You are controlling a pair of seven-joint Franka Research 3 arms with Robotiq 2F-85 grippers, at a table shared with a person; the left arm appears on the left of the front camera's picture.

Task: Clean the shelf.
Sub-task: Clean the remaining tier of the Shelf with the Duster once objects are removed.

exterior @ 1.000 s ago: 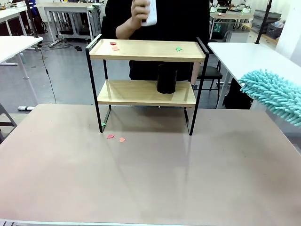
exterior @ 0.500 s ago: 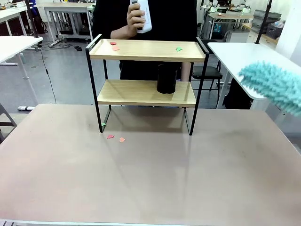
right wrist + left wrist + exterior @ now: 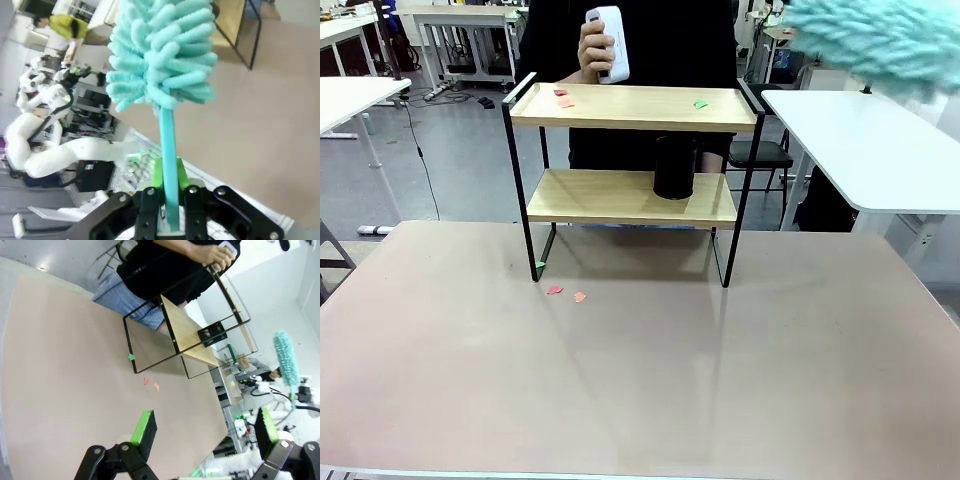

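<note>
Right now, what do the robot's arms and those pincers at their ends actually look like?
The left pincer and the right pincer are each two black jointed fingers with bright green pads. The left arm is smooth, rounded, white.

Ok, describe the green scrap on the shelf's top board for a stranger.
Find the shelf at the far side of the beige table. On its top board, near the right end, lies the green scrap. It is the only green piece there; the red and pink scraps sit at the left end.
</note>
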